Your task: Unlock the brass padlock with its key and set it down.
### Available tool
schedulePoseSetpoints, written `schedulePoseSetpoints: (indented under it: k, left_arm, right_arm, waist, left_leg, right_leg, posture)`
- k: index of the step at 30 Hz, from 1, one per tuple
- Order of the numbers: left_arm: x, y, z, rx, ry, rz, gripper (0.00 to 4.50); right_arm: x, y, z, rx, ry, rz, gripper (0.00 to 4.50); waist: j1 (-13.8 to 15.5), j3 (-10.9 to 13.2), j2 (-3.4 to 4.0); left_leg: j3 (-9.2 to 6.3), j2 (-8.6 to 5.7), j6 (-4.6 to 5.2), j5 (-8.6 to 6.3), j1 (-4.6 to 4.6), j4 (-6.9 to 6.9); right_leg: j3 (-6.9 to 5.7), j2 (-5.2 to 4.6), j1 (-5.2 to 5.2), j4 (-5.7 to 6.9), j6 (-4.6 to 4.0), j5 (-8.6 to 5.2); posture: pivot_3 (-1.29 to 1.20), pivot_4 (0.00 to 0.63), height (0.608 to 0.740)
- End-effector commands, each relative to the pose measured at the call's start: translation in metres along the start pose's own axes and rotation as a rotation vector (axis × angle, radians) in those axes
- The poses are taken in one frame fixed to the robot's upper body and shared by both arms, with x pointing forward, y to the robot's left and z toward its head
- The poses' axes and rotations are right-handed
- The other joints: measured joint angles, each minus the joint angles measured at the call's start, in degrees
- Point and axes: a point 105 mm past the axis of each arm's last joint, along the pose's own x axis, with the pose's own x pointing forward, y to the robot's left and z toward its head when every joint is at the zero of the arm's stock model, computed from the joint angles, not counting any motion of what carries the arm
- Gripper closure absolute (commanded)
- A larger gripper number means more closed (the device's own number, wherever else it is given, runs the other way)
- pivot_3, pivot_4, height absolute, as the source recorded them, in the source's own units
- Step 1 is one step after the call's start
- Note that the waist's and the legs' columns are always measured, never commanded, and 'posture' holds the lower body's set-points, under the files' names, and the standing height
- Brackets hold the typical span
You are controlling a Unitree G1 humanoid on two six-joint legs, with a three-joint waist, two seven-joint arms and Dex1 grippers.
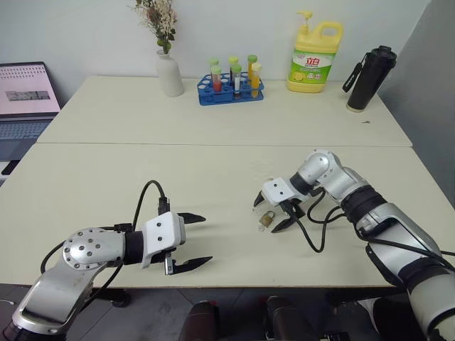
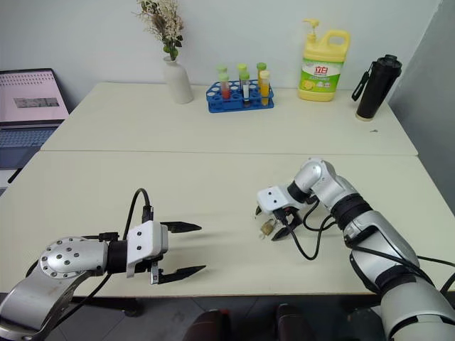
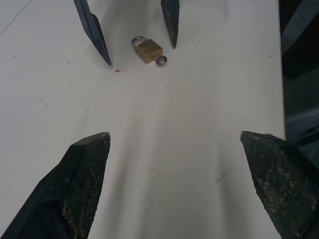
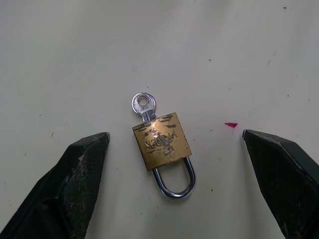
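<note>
The brass padlock (image 4: 162, 141) lies flat on the cream table (image 1: 213, 170), right of centre, with both legs of its silver shackle in the body. The key (image 4: 143, 104) sticks out of the end opposite the shackle, its round head on the table. My right gripper (image 1: 274, 215) hangs open just above the lock, pointing steeply down, with one black finger on each side and neither touching it. My left gripper (image 1: 206, 239) is open and holds nothing near the table's front edge, well to the left of the lock and pointing toward it.
Along the far edge stand a white vase with dried flowers (image 1: 169, 71), a blue rack of test tubes (image 1: 230, 89), a yellow detergent bottle (image 1: 314, 57) and a black flask (image 1: 370, 78). A laptop (image 1: 27, 99) sits off to the far left. A small red mark (image 4: 230, 125) lies beside the lock.
</note>
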Motion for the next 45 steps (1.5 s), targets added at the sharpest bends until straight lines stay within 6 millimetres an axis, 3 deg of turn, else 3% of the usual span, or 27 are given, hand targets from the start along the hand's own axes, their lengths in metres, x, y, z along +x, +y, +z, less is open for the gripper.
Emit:
schedulePoseSetpoints:
  k: [1,3,6,15,23,28,32,37,41,42,45]
  left_arm:
    - [0.0,-0.001,0.008,0.046,-0.016,-0.005,0.15]
    - [0.0,-0.001,0.008,0.049,-0.016,-0.004,0.15]
    - [0.0,-0.001,0.007,0.056,-0.009,-0.009,0.0]
    - [0.001,0.0,0.004,0.061,-0.005,-0.014,0.0]
    - [0.001,0.002,0.002,0.059,-0.003,-0.016,0.0]
    - [0.002,0.005,0.0,0.061,-0.002,-0.004,0.0]
    - [0.003,0.007,0.0,0.061,-0.007,0.009,0.0]
    - [0.007,0.007,-0.001,0.063,-0.015,-0.007,0.0]
    - [0.011,0.012,0.0,0.077,-0.022,-0.011,0.0]
    - [0.012,0.014,0.0,0.081,-0.024,-0.012,0.0]
    - [0.013,0.015,0.0,0.088,-0.027,-0.024,0.0]
  right_arm:
    - [-0.004,0.006,0.001,-0.059,0.033,0.1,0.0]
    - [-0.003,0.006,0.002,-0.068,0.029,0.101,0.0]
    - [0.001,0.006,0.003,-0.091,0.022,0.105,0.54]
    - [0.006,0.013,0.003,-0.118,0.013,0.116,3.61]
    - [-0.005,0.001,0.008,-0.051,-0.039,-0.011,3.59]
    - [-0.024,-0.011,0.007,0.127,-0.088,-0.232,3.59]
    - [-0.038,-0.002,-0.004,0.326,-0.097,-0.38,3.59]
    - [-0.035,0.014,-0.018,0.412,-0.049,-0.483,3.59]
    - [-0.033,0.011,-0.019,0.454,-0.054,-0.559,3.59]
    - [-0.033,0.009,-0.02,0.46,-0.051,-0.584,2.87]
    - [-0.029,0.014,-0.022,0.435,-0.019,-0.572,2.01]
  waist:
    - [0.0,0.0,0.0]
    - [0.0,0.0,0.0]
    - [-0.02,0.0,0.0]
    - [-0.1,0.0,0.0]
    - [-0.06,0.0,0.01]
    - [0.02,0.01,0.02]
    - [0.22,0.0,0.02]
    - [0.12,0.0,0.01]
    - [-0.15,0.01,0.02]
    - [-0.13,0.01,0.02]
    - [-0.08,0.01,0.02]
  left_leg:
    - [-0.01,0.0,0.0,0.0,0.0,0.0]
    - [-0.02,0.0,0.0,0.0,0.0,0.0]
    - [-0.01,0.0,0.0,0.0,0.02,0.01]
    - [0.01,0.05,0.0,0.0,0.06,0.0]
    - [0.0,0.04,0.0,0.0,0.05,0.01]
    - [-0.03,0.01,0.0,0.0,0.01,0.01]
    - [-0.09,0.0,0.0,0.0,-0.04,0.0]
    - [-0.06,-0.04,0.0,0.0,-0.05,0.0]
    - [0.01,-0.04,0.0,0.0,-0.02,0.0]
    - [-0.01,-0.01,0.0,0.0,-0.03,0.0]
    - [-0.01,-0.03,0.0,0.0,-0.04,0.01]
  right_leg:
    - [0.0,0.0,0.0,0.0,0.0,0.0]
    - [-0.01,0.0,0.0,0.01,0.0,0.0]
    - [-0.02,0.0,0.01,0.01,0.0,0.0]
    - [0.0,0.03,0.02,0.05,0.0,0.0]
    - [-0.01,0.02,0.02,0.05,0.0,0.0]
    - [0.01,0.01,0.01,0.04,0.0,0.0]
    - [0.0,-0.03,0.0,0.02,0.0,0.0]
    - [0.02,-0.05,0.01,0.0,0.01,-0.01]
    - [0.01,0.04,-0.02,0.02,0.06,-0.03]
    - [0.01,0.06,-0.02,0.02,0.06,-0.03]
    - [0.01,0.1,-0.02,0.01,0.09,-0.04]
  posture:
    - [0.0,0.15,0.74]
    - [0.0,0.15,0.74]
    - [0.0,0.15,0.74]
    - [0.0,0.15,0.74]
    - [0.0,0.15,0.74]
    - [0.0,0.15,0.74]
    - [0.0,0.15,0.74]
    - [0.0,0.15,0.74]
    - [0.0,0.15,0.74]
    - [0.0,0.15,0.74]
    - [0.0,0.15,0.74]
